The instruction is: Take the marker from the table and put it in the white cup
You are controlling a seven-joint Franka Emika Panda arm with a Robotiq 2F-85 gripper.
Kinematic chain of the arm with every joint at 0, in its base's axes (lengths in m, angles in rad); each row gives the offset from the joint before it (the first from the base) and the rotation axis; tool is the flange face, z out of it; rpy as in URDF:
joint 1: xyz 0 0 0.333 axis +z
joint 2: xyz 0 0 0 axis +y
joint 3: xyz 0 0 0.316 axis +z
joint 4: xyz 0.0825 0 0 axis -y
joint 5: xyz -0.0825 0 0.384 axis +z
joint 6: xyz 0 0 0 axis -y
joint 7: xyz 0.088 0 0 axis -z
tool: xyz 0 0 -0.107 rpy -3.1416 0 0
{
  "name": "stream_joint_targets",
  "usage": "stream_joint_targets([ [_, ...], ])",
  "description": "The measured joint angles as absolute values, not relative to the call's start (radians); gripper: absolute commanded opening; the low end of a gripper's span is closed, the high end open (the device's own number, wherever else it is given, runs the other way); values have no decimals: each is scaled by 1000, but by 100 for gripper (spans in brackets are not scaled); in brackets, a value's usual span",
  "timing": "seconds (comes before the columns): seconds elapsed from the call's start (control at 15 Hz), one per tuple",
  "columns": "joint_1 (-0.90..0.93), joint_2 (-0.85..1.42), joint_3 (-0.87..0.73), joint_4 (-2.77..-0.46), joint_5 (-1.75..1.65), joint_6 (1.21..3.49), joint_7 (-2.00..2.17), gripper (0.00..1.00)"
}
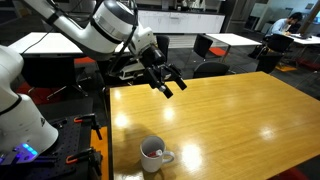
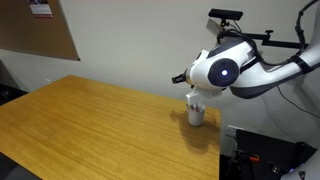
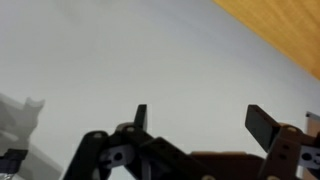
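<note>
Wrist view: the gripper (image 3: 200, 118) is shown with fingers spread and empty, held high beside the edge of the table (image 1: 240, 110). No marker is seen on the table. It may lie inside the white cup (image 1: 152, 155), which should be checked before any descent is made.

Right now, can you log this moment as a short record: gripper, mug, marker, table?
gripper: open, nothing between its fingers, raised near the table's edge, apart from the mug
white mug: upright on the table, handle to the side
marker: a reddish thing seems to stand in the mug; too small to be sure
table: glossy wooden top; no marker seen lying on it
</note>
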State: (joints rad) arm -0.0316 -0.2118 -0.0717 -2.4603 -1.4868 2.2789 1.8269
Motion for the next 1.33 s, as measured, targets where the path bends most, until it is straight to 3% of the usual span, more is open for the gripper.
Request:
stream_joint_targets([
  [0.6,-22,-260,-135,-2500,-1074,2655,1212,100],
  [1.07,144,-272,-238,-2541,-634,2623,651,100],
  [1.33,76,-313,-144,-2535,-397,2526,372,100],
])
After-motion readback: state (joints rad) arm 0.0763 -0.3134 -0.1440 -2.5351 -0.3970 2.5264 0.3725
